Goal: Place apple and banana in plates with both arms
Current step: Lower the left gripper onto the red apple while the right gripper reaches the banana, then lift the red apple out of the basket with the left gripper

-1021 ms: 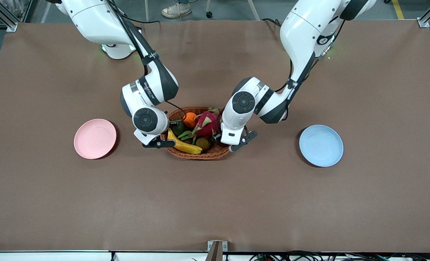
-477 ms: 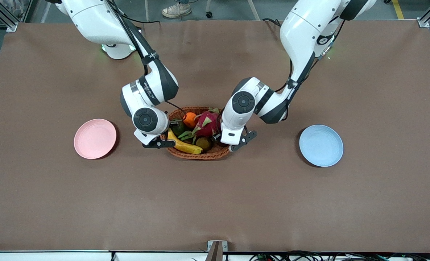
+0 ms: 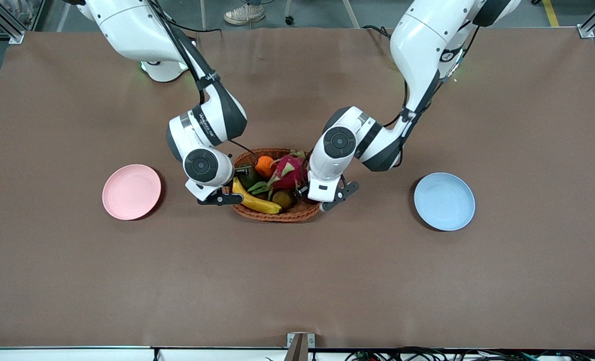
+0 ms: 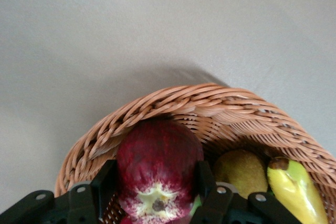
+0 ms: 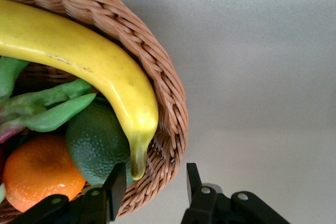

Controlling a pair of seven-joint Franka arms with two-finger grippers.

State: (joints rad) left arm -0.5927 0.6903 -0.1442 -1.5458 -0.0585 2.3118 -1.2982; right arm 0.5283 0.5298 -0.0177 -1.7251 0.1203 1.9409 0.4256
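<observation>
Even, bright overhead light; soft shadows beside the plates (image 3: 131, 192) and basket (image 4: 173, 103); wrist views slightly soft.

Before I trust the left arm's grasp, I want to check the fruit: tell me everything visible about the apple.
The apple is small, round and dark red with faint streaks, its pale, star-shaped stem end facing the wrist camera. It sits inside the wicker basket at the left arm's end, against the woven wall, beside a kiwi. The left gripper straddles it, a finger pressed against each flank. In the front view the arm hides it.
</observation>
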